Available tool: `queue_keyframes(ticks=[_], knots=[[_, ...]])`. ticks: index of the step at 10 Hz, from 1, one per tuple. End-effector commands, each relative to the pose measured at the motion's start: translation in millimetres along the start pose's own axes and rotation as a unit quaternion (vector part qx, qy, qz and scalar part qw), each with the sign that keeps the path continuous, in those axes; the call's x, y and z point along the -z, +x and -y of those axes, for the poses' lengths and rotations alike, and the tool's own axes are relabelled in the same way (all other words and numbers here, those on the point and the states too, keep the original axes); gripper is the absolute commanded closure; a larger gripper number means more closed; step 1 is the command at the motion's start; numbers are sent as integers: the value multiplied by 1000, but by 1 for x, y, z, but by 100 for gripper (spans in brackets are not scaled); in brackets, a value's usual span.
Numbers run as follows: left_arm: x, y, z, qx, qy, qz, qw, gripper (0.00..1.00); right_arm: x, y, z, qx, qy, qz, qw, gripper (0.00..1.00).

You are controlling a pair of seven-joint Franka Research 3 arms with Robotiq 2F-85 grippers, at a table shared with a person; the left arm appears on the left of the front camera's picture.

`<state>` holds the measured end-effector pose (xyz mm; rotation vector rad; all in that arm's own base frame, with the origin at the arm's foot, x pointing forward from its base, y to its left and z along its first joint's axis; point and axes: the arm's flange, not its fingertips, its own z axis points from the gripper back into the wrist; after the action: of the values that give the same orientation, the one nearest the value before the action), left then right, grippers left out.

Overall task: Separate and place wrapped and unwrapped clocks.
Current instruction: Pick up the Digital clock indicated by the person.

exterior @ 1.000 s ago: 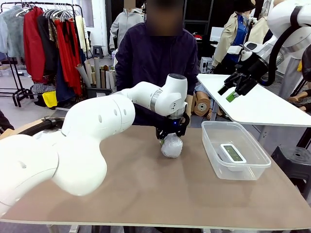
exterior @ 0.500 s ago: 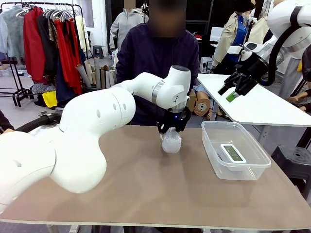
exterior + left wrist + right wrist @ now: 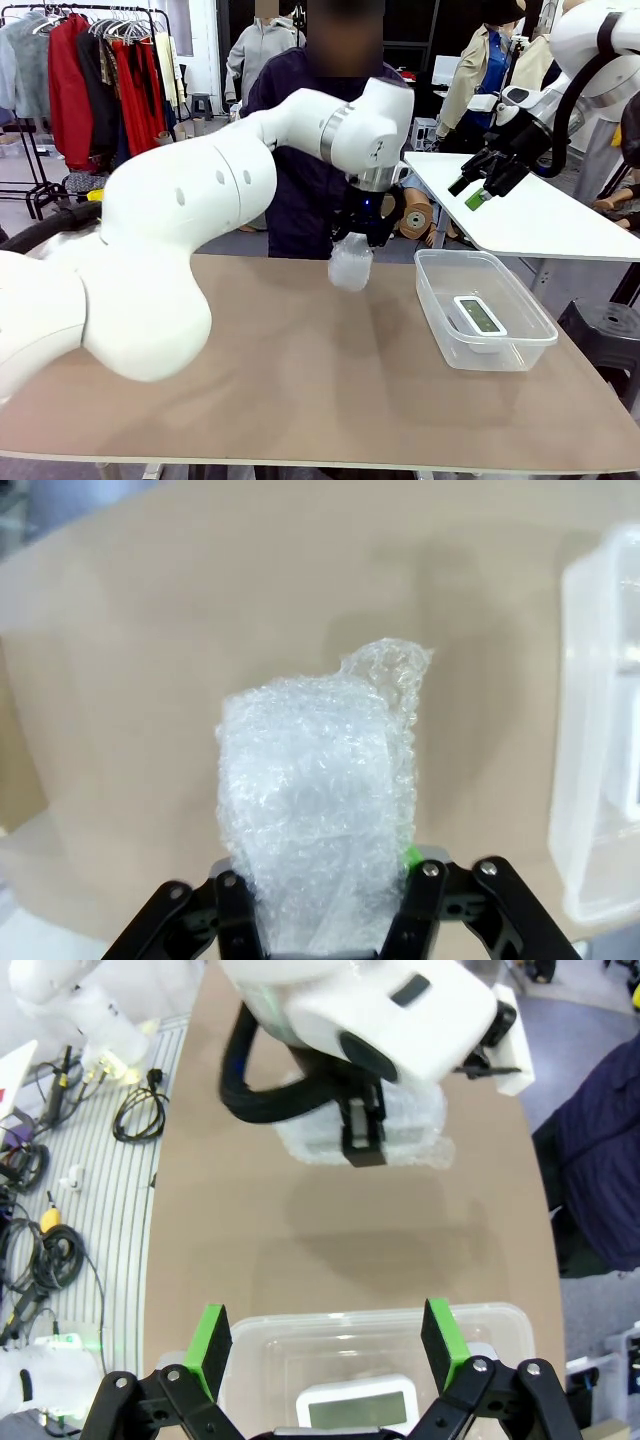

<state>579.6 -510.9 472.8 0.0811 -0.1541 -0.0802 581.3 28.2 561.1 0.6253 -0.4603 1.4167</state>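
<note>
Spanning brown table [image 3: 300, 380], person standing at far side. Left gripper [image 3: 362, 238] hanging above table, fingers clamping wrapped bundle [image 3: 351, 264] clear of surface. Clear tub [image 3: 530, 320] sitting at table's right, bare clock [image 3: 478, 315] lying inside, screen up. Right gripper [image 3: 325, 1352] hovering over tub, green pads [image 3: 211, 1345] spread wide, gripping nothing.

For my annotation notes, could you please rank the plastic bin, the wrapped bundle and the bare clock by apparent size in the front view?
1. Plastic bin, clearly largest.
2. Wrapped bundle, held off the table by the left tool.
3. Bare clock, lying in the bin, smallest, though not by much.
</note>
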Motion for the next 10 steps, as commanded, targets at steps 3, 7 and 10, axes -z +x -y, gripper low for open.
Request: queue_keyframes(ticks=[3, 7, 10], knots=[[-22, -82, -57, 41, -9, 20, 999, 100, 0, 1, -2, -2, 0, -9, 1000, 0], [-58, -98, -71, 29, -14, 38, 999, 100, 0, 1, -2, -2, 0, -9, 1000, 0], [-93, -119, -95, 43, -40, 31, 998, 100, 0, 1, -2, -2, 0, -9, 1000, 0]])
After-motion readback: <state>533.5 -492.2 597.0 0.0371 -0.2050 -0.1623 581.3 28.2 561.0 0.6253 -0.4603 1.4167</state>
